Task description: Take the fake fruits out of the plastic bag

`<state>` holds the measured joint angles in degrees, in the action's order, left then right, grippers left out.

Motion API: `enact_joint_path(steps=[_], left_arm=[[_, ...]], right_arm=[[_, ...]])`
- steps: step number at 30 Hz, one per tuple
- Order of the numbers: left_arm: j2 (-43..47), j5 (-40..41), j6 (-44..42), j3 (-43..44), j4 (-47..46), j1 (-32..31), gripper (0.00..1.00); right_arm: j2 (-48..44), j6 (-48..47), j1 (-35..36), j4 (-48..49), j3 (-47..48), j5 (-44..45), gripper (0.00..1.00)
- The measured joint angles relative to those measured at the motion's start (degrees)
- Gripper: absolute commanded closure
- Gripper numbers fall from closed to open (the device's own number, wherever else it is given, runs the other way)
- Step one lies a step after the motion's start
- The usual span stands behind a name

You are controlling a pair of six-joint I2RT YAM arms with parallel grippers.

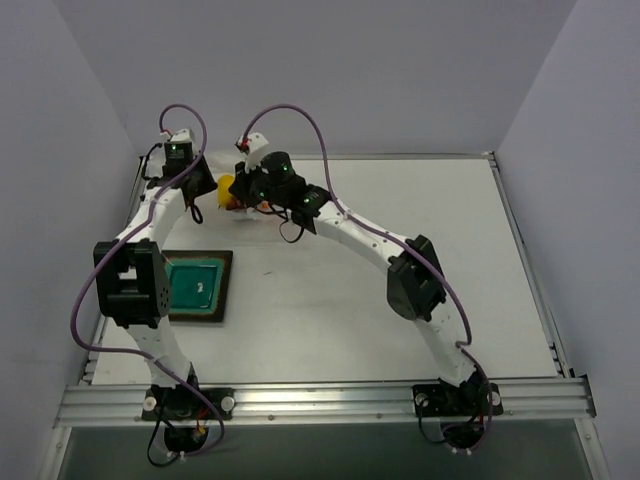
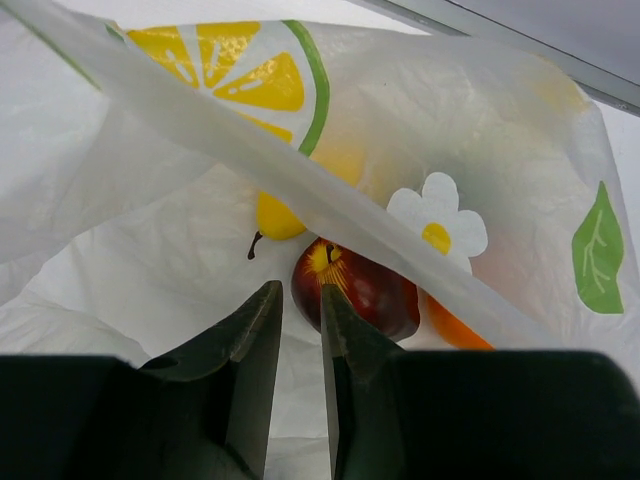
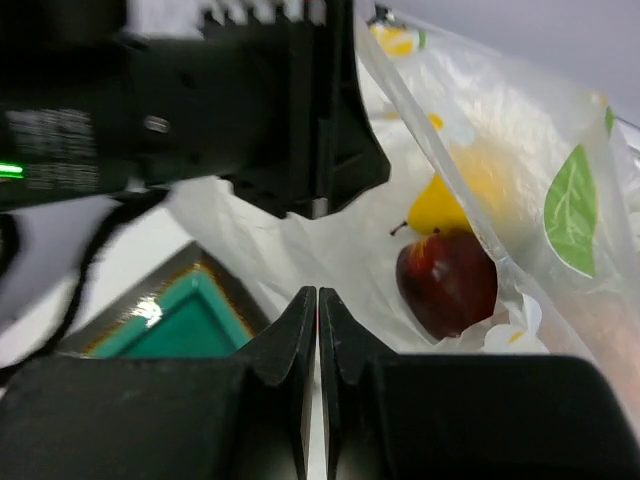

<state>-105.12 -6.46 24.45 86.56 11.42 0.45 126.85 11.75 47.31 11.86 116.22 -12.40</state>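
Left arm [image 1: 130, 285] and right arm [image 1: 415, 280] reach forward with elbows raised, wrists converging at the far left. Left gripper [image 2: 300, 300]: fingers a narrow slit apart, nothing between them. Right gripper [image 3: 317, 300]: fingers pressed together, nothing between them, just beside the left gripper.

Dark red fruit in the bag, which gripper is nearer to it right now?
Left. The left gripper has its fingertips well above the dark red fruit in the plastic bag; the right gripper, shut, sits farther off, with bare bag film between.
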Motion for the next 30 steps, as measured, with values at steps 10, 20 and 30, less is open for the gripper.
enact_joint_path(steps=[10,20,30], left_arm=[[-0.17,2.03,-1.46,-0.35,0.46,-3.56,0.79],[-4.0,4.09,-3.48,-0.35,2.14,-5.92,0.64],[-4.24,3.58,-4.48,-0.35,2.21,-7.34,0.49]], right_arm=[[21.22,-5.49,-7.87,-6.56,19.52,7.3,1.0],[22.25,-10.29,-12.5,-5.09,19.56,15.45,1.0],[19.19,-10.99,-11.52,-3.41,9.46,16.28,0.38]])
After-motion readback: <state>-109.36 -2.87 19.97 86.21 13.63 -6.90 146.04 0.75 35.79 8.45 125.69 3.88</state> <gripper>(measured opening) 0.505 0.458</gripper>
